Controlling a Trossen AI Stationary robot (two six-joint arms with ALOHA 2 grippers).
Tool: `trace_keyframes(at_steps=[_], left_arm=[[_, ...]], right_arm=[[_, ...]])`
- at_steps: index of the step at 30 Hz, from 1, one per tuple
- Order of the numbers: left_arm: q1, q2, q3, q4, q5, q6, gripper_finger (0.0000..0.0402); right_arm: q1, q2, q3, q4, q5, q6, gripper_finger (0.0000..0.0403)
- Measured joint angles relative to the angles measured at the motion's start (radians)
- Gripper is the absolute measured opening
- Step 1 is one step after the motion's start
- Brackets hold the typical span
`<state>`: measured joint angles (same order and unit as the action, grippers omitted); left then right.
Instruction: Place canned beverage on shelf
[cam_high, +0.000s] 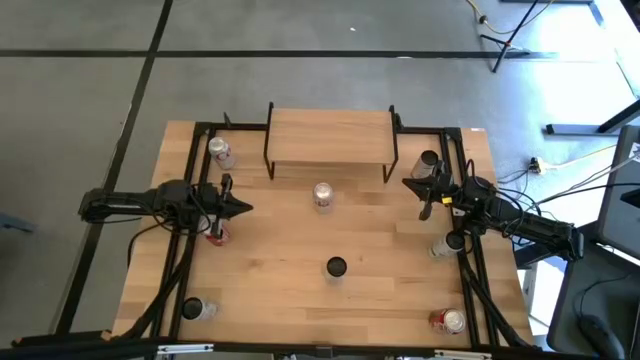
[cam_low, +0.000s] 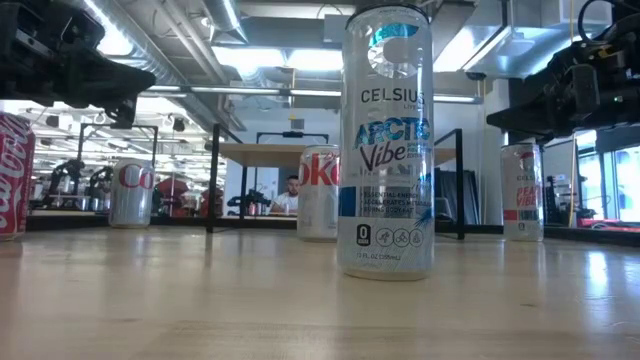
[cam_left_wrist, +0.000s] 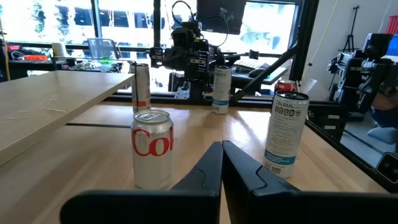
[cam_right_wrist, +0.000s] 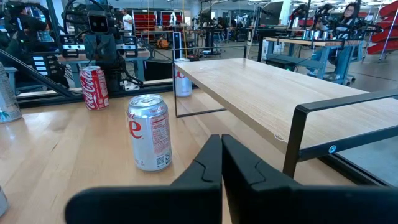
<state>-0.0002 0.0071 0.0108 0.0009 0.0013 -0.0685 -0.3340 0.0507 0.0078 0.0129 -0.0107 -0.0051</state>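
Both arms idle over the table, nothing held. Left gripper (cam_high: 243, 208) hangs at the left side with fingers pressed fully together; right gripper (cam_high: 412, 184) at the right side, likewise pinched closed and empty. No can is on the shelf (cam_high: 330, 139) yet, so the task is at its start.

Shelf sits at the far middle of the table (cam_high: 290, 300), top bare. Silver Diet Coke can (cam_high: 322, 196) stands upright just in front of its near edge, between the two grippers: the likeliest pick, I judge. Tall Celsius can (cam_high: 336, 267) stands nearer, mid-table, well apart from everything.

Risks:
- Fingers must spread before any approach; coming in closed would push the Diet Coke can over or roll it under the shelf.
- Can sits close to the shelf front; a low lift could clip the shelf edge or a black leg (cam_high: 389, 172).
- Red Coke can (cam_high: 217, 234) lies right beside the left gripper, possibly beneath the arm; hard to tell from overhead. A downward sweep may knock it.
- Dark can (cam_high: 428, 160) stands near the right gripper, beside the shelf's right leg.

Open room: the wide centre strip is clear but for the Diet Coke and the tall Celsius; other cans hug the side rails.
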Motion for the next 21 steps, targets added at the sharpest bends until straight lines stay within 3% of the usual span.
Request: trace_keyframes(at_steps=[8, 12, 16, 21], left_arm=[[0.000, 0.000, 0.000, 0.000, -0.001, 0.000, 0.0000], [0.000, 0.000, -0.001, 0.015, -0.075, 0.048, 0.0000], [0.000, 0.000, -0.002, 0.076, -0.111, 0.048, 0.0000], [0.000, 0.000, -0.002, 0.235, -0.151, 0.079, 0.0000]], right_arm=[[0.000, 0.000, -0.001, 0.017, 0.001, 0.000, 0.0000], [0.000, -0.001, -0.001, 0.032, -0.007, 0.049, 0.0000], [0.000, -0.001, -0.001, 0.061, -0.025, 0.197, 0.0000], [0.000, -0.001, -0.001, 0.159, -0.026, 0.228, 0.0000]])
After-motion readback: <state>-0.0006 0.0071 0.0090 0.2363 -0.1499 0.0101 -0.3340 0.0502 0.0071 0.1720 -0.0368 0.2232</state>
